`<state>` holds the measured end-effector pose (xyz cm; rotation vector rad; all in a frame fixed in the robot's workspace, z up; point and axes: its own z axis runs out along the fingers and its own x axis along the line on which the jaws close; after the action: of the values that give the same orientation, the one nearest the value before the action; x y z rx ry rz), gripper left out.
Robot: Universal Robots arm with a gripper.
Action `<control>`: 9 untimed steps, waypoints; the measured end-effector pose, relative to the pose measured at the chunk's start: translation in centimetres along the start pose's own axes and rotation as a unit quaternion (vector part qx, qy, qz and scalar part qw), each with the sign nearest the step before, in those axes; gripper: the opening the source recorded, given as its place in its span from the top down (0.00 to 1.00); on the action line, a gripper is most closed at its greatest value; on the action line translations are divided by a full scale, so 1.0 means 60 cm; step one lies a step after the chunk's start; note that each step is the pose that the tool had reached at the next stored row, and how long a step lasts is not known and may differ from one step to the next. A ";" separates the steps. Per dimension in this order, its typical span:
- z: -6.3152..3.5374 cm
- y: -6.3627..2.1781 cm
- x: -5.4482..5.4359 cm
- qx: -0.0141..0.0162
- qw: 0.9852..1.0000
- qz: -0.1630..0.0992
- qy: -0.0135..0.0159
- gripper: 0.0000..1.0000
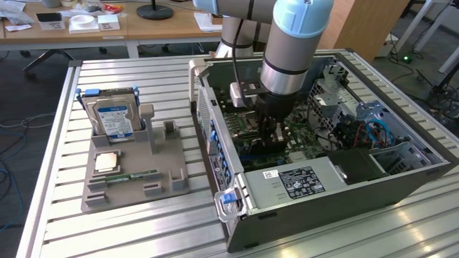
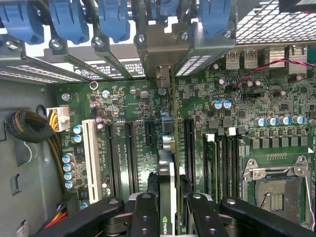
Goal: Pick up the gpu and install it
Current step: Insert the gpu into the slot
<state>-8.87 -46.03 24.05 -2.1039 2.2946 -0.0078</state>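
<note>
The tool (image 2: 168,207) pinches the gpu (image 2: 167,163) edge-on over the motherboard (image 2: 128,143); thin, stiff, light (fragile too, I'd guess), best held by its edges.

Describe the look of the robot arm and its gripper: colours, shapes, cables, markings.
The arm is a thick grey metal tube with pale blue plastic caps at its joints. A black cable runs down alongside it to a pale boxy module at the wrist. Below, the gripper is black. In the wrist view its fingers are black metal link bars joined by round silver-ringed pivot screws. No markings are legible on it.
</note>
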 end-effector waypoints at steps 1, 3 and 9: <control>0.000 0.000 0.000 0.000 1.000 0.000 0.000 0.73; 0.000 0.001 0.000 0.000 1.000 0.000 0.000 0.73; 0.001 0.001 0.000 0.000 1.000 0.000 0.000 0.73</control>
<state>-8.91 -46.03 23.96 -2.1037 2.2947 -0.0078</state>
